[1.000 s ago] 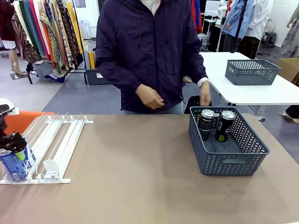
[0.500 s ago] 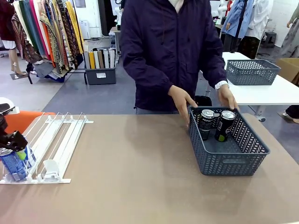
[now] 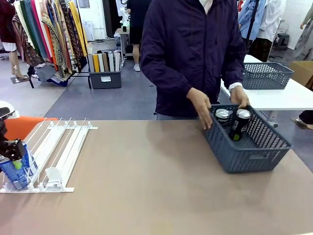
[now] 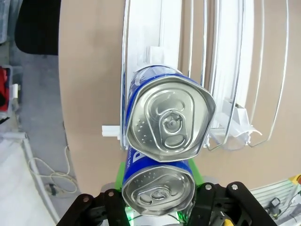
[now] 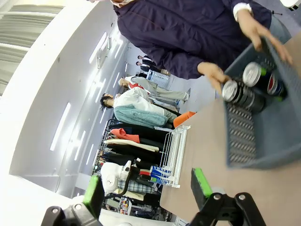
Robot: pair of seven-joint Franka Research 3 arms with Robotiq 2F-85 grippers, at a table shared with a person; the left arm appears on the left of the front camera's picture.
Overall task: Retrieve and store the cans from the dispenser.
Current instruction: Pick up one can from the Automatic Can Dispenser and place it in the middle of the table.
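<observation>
Left wrist view, and the left pincer (image 4: 159, 181) has its green pads pressed in on a blue can (image 4: 159, 190), one pad on each side of its body, silver top facing the camera. A second blue can (image 4: 169, 120) sits right against it, farther along the same outer lane of the dispenser (image 4: 225, 56), whose white rails run off up the picture.

Over to the front view: the dispenser (image 3: 63, 147) lies at the left end of the tabletop (image 3: 146, 176), and the left pincer (image 3: 12, 149) is down at its near corner, with the blue can (image 3: 17, 171) upright under it against the front stop bar. The other lanes beside it hold only a white pusher block (image 3: 51, 174).

Across on the right, a person in a dark jacket has one hand (image 3: 200, 107) and the other hand (image 3: 239, 100) on the far rim of a grey mesh basket (image 3: 254, 156). Two black cans (image 3: 239, 125) stand inside it at the far end, close together.

Right wrist view: the right pincer (image 5: 146, 186) is spread wide, nothing between its green pads, with the basket (image 5: 263, 127) well ahead of it
</observation>
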